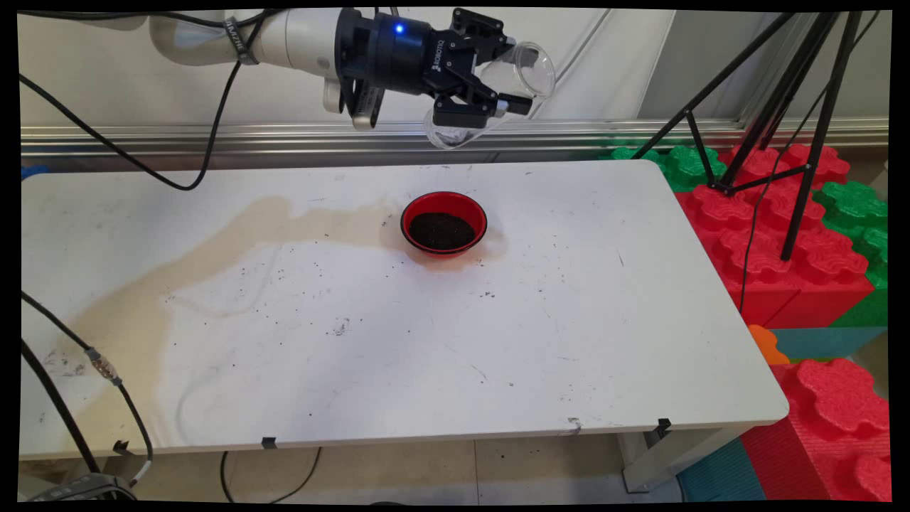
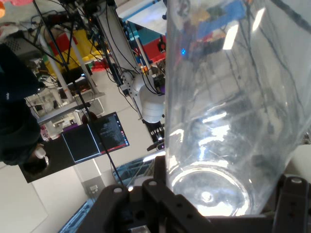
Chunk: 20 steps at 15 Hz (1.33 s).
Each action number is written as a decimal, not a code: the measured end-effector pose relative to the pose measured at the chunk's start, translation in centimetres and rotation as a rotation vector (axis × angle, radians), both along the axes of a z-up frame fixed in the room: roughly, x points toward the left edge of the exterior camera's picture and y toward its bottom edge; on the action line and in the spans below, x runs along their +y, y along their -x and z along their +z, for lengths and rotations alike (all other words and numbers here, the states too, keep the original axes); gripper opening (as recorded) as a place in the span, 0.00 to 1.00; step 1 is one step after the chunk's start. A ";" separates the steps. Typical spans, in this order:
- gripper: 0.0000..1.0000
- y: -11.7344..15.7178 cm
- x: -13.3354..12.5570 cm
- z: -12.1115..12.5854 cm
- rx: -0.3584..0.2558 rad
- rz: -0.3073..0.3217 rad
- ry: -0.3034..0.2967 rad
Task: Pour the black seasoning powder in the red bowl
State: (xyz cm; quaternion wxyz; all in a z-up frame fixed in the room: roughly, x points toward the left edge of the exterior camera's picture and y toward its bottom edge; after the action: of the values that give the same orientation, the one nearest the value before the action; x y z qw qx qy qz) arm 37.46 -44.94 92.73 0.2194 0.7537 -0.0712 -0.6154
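Claw (image 1: 508, 85) of black metal, two-fingered, is raised high above the far edge of the white table (image 1: 583, 341), clamped around a clear plastic cup (image 1: 522, 75). The cup is held tipped on its side in the main view, its rounded base toward the picture's right and upward, its open mouth low and to the left, below the fingers. It looks empty. In the hand view the same transparent cup (image 2: 228, 121) fills the right half of the picture, with its round base near the black linkage at the bottom edge and its walls widening upward.

Below the claw and a little to its left, well apart from it, a small round red bowl (image 1: 443, 224) stands on the table, toward the far middle. It holds dark brown granular material (image 1: 441, 231) that covers its bottom. Dark specks of the same kind lie scattered on the table around and in front of the bowl. A broad tan shadow (image 1: 142, 299) runs from the bowl's left side across the table toward the near left corner.

Black tripod legs (image 1: 796, 128) stand on red and green foam blocks (image 1: 782, 235) to the right of the table.
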 end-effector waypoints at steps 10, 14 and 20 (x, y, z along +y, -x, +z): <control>0.00 -0.5 -0.8 0.5 0.052 0.016 0.021; 0.00 -0.6 -1.0 1.0 0.087 0.024 0.029; 0.00 -0.9 -1.1 1.6 0.123 0.035 0.035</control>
State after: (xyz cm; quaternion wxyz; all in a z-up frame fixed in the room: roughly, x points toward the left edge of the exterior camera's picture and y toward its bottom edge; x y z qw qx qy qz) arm 38.35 -46.03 94.30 0.2473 0.7117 -0.0555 -0.6552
